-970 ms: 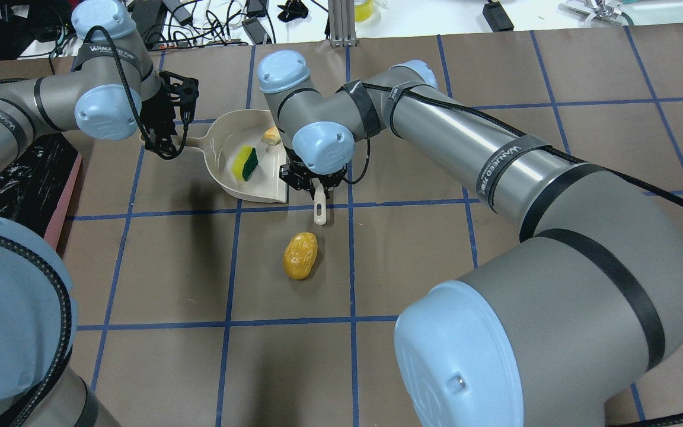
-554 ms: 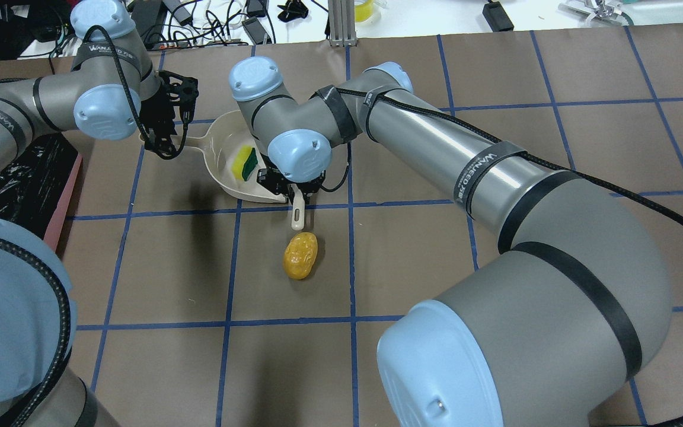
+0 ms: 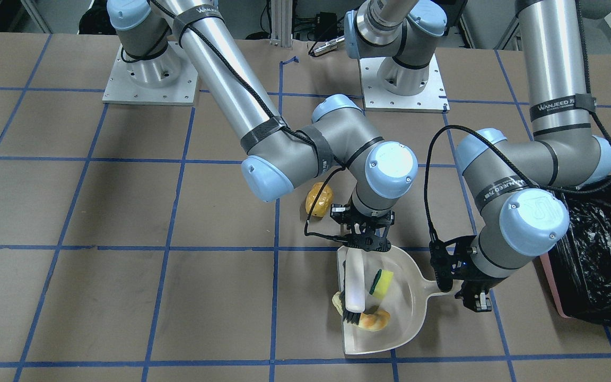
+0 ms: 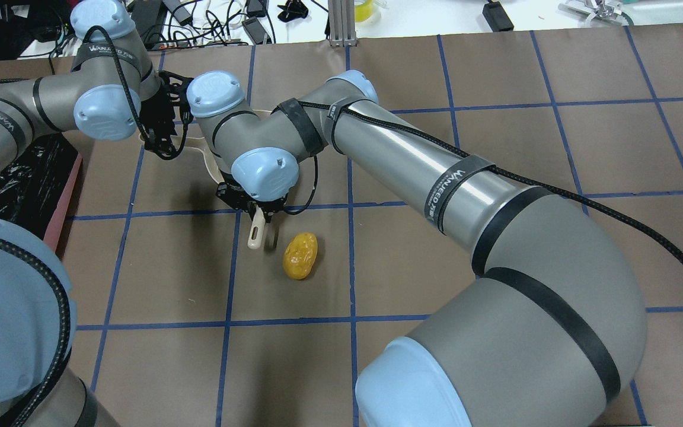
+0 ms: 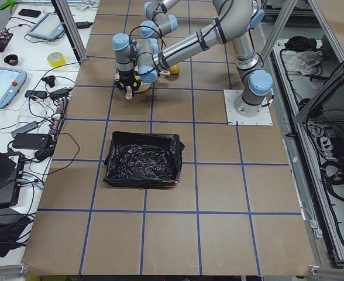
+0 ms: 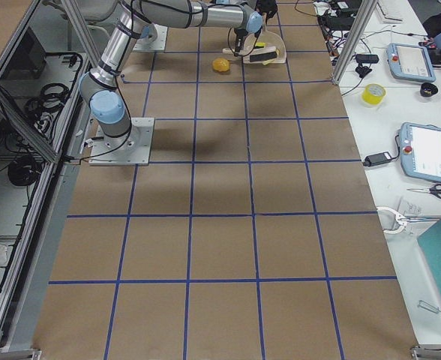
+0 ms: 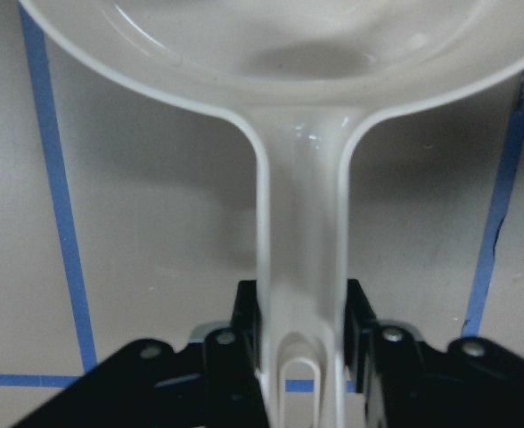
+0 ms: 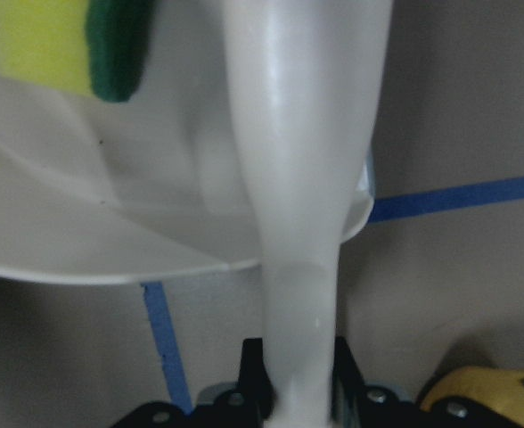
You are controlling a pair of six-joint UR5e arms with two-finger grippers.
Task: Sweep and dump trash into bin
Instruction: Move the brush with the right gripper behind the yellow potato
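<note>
The black-lined pink bin (image 3: 592,254) stands on the bench (image 3: 125,212) at the robot's left. The beige dustpan (image 3: 406,302) points its handle toward the bin, clamped in the left gripper (image 3: 456,281). The right gripper (image 3: 365,241) grips the brush (image 3: 355,281), bristles pointing away from the robot. 2 pieces, sponge (image 3: 381,281) and croissant (image 3: 375,320), lie in the dustpan; the potato (image 3: 320,199) lies outside it, near the right gripper.

Silver-grey arms (image 3: 220,69), pale-blue joint caps (image 3: 390,170), black straps (image 3: 320,151)
</note>
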